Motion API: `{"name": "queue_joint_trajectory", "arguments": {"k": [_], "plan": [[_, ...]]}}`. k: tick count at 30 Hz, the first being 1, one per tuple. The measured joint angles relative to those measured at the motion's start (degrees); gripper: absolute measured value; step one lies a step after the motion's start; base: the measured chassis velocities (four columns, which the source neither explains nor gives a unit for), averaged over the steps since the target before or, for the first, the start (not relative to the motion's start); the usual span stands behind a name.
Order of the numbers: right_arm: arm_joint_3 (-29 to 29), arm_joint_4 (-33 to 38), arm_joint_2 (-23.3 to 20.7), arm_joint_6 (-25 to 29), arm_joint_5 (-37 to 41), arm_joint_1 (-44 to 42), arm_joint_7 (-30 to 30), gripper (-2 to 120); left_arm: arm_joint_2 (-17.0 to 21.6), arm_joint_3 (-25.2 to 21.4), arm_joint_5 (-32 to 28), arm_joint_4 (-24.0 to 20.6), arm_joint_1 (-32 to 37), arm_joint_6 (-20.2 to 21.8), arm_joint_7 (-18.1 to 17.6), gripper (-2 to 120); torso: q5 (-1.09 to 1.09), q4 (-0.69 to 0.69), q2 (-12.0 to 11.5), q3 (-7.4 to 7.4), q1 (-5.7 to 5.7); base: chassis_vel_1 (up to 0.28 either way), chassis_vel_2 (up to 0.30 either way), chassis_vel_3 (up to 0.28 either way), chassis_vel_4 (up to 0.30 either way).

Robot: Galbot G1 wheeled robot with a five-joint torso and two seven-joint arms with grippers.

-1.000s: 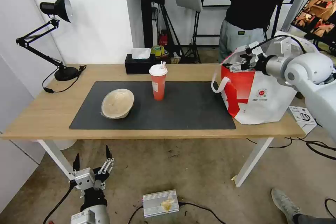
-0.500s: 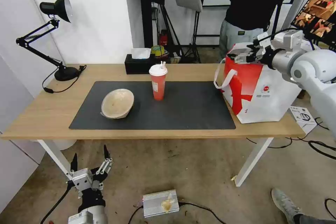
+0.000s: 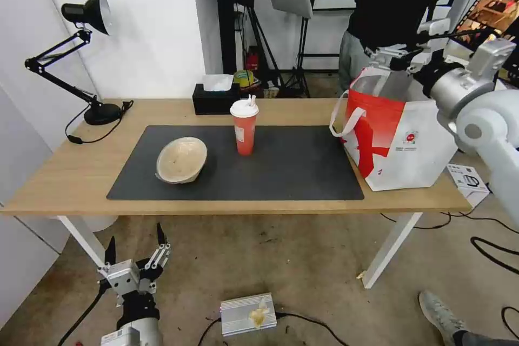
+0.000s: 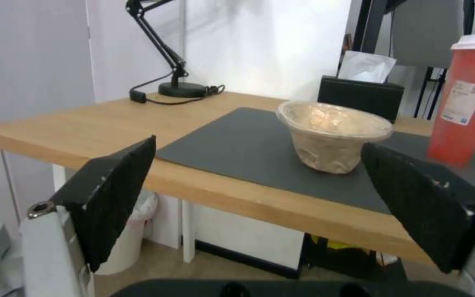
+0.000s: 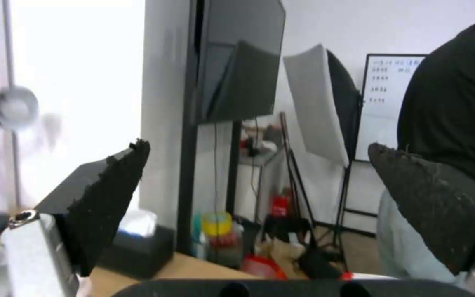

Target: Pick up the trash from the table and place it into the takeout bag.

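While left gripper [image 3: 135, 238] idles low at 7 o'clock, jaws spread, empty right gripper [image 3: 394, 54] gapes above takeout bag [image 3: 403, 138].

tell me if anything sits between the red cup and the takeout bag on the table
Nothing visible does. The red cup stands upright on the dark mat, and the stretch of mat between it and the takeout bag is bare. The beige bowl lies on the cup's far side from the bag.

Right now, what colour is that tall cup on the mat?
The cup is red with a white lid, clearest in the head view.
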Motion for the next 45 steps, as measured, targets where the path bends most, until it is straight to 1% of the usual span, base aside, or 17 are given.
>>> {"name": "queue_joint_trajectory", "arguments": {"k": [3,6,8,9,11,12,15,16,19,20,23,25,29,31,36,38,45], "plan": [[0.5,1.5,0.0,0.8,1.3,-1.1,1.7,100,0.0,0.0,0.0,0.0,0.0,0.0,0.0,100,0.01,0.00,0.0,0.00,0.00,0.000,0.000,0.000,0.000],[2.4,6.5,0.7,4.2,2.7,-6.5,6.9,100,0.0,-0.2,0.0,-0.1,-0.2,-0.2,0.0,100,0.00,0.00,0.0,0.00,0.00,0.000,0.000,0.000,0.000],[2.7,7.3,1.0,5.0,2.5,-7.6,7.8,100,0.0,-0.2,0.0,-0.1,-0.2,-0.3,0.0,100,0.00,0.00,0.0,0.00,0.00,0.000,0.000,0.000,0.000],[3.3,9.2,1.9,7.1,1.4,-10.6,10.2,100,0.0,-0.2,-0.1,-0.1,-0.2,-0.5,0.1,100,0.00,0.00,0.0,0.00,0.00,0.000,0.000,0.000,0.000],[3.9,11.0,2.8,9.3,-0.6,-13.9,11.8,100,0.0,-0.1,-0.1,-0.1,-0.2,-0.7,0.1,100,0.01,0.00,0.0,0.00,0.00,0.000,0.000,0.000,0.000],[3.9,11.0,2.8,9.3,-0.6,-13.9,11.8,100,0.0,-0.1,-0.1,-0.1,-0.2,-0.7,0.1,100,0.01,0.00,0.0,0.00,0.00,0.000,0.000,0.000,0.000],[5.2,15.7,5.1,14.8,-6.5,-21.7,15.0,100,0.0,-0.2,0.0,-0.3,-0.3,-1.0,0.1,100,0.01,0.00,0.0,0.00,0.00,0.000,0.000,0.000,0.000],[5.2,15.7,5.1,14.8,-6.5,-21.7,15.0,100,0.0,-0.2,0.0,-0.3,-0.3,-1.0,0.1,100,0.01,0.00,0.0,0.00,0.00,0.000,0.000,0.000,0.000],[5.9,17.6,6.8,19.5,-11.6,-27.2,17.0,100,0.0,-0.6,-0.1,-0.5,-0.3,-1.0,-0.1,100,0.00,-0.01,0.0,0.00,0.00,0.000,0.000,0.000,0.000],[5.9,17.6,6.8,19.5,-11.6,-27.2,17.0,100,0.0,-0.6,-0.1,-0.5,-0.3,-1.0,-0.1,100,0.00,-0.01,0.0,0.00,0.00,0.000,0.000,0.000,0.000],[5.9,18.7,7.9,22.6,-14.2,-30.9,19.7,100,0.0,-0.6,-0.2,-0.8,-0.3,-1.0,-0.1,100,0.01,-0.01,0.0,0.00,0.00,0.000,0.000,0.000,0.000],[4.8,19.6,8.6,23.4,-16.7,-32.7,22.1,100,0.0,-0.6,-0.2,-0.9,-0.3,-1.0,0.0,100,0.00,-0.01,0.0,0.00,0.00,0.000,0.000,0.000,0.000],[3.4,20.3,9.4,23.5,-19.0,-34.3,23.9,100,0.0,-0.6,-0.2,-0.9,-0.3,-1.0,0.1,100,0.01,0.00,0.0,0.00,0.00,0.000,0.000,0.000,0.000],[1.9,20.9,10.4,23.8,-23.1,-36.7,24.7,100,0.0,-0.6,-0.2,-0.9,-0.4,-0.9,0.3,100,0.01,0.00,0.0,0.00,0.00,0.000,0.000,0.000,0.000],[0.0,22.0,11.2,24.0,-26.7,-39.8,24.5,100,0.0,-0.6,-0.2,-0.5,-0.7,-0.9,0.4,100,0.00,0.00,0.0,0.00,-0.01,0.000,0.000,0.000,0.000],[-1.0,22.3,11.7,24.5,-30.1,-41.8,23.3,100,0.0,-0.6,-0.2,-0.2,-0.8,-1.0,0.4,100,0.01,0.00,0.0,0.00,-0.01,0.000,0.000,0.000,0.000],[-2.1,23.4,12.8,24.9,-35.9,-47.5,23.0,100,0.0,-0.6,-0.2,0.4,-0.9,-1.3,0.4,100,0.00,0.00,0.0,0.00,0.00,0.000,0.000,0.000,0.000]]}}
